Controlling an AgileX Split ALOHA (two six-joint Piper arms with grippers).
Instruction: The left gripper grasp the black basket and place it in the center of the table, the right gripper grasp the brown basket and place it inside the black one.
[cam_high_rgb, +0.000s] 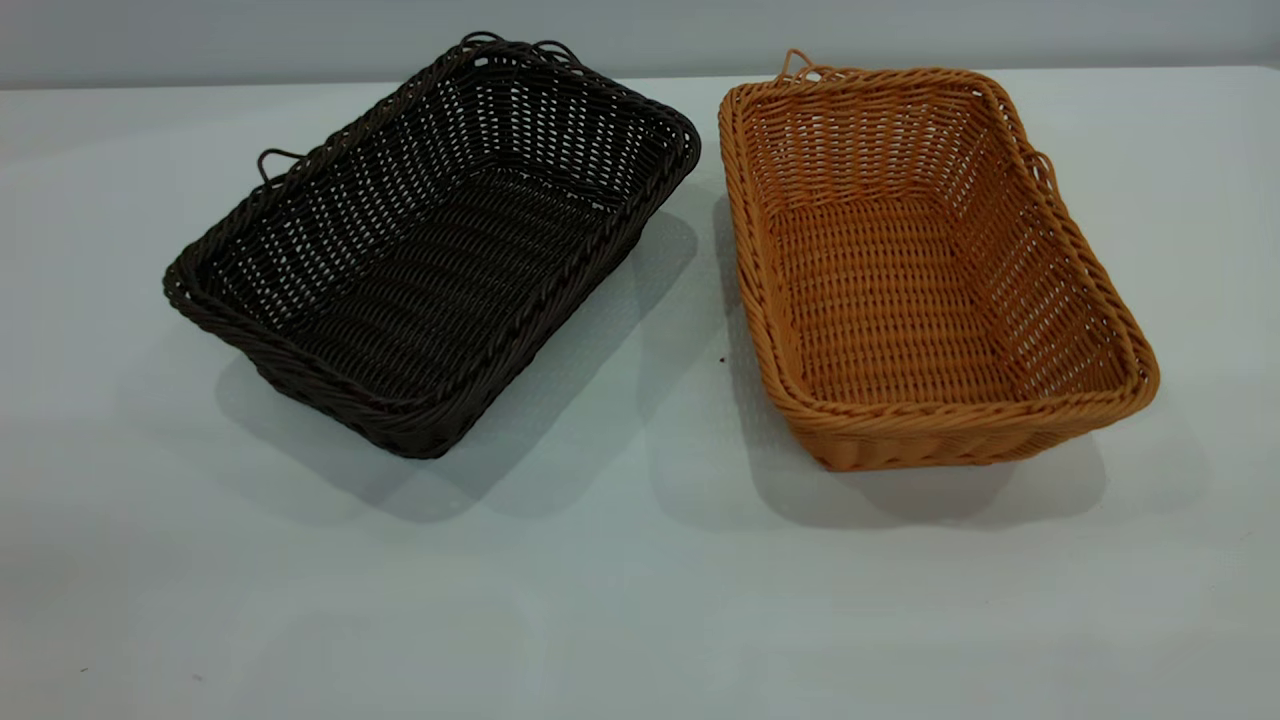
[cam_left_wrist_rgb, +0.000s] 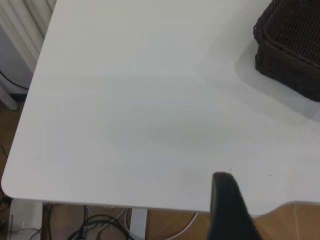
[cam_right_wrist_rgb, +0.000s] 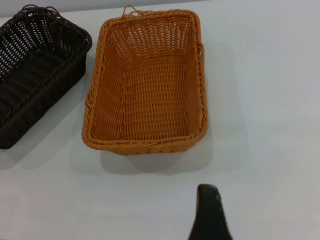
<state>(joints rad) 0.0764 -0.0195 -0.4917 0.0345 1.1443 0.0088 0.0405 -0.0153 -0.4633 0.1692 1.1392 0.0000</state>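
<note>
Bare white-grey table fills the foreground of the exterior view, smooth and matte, with soft shadows pooling beside both baskets. On its left half sits the black basket, a shallow rectangle of very dark brown-black wicker with an open weave in the walls, a tighter ribbed floor, a thick braided rim and thin loop handles at the far end and left side. It lies turned at an angle, its far corner pointing toward the other basket. Just beside it, apart by a narrow strip of tabletop, stands the brown basket, orange-brown wicker of the same shape and weave, set straighter, with a loop handle at its far rim and another on its right side. Both are empty and upright.

From the left wrist view, one dark finger of the left gripper shows over the table's edge, well apart from the black basket's corner; a tangle of cables lies on the floor below. One finger of the right gripper hangs well apart from the brown basket's short end. Whether either pair of fingers is spread or closed I cannot tell.
</note>
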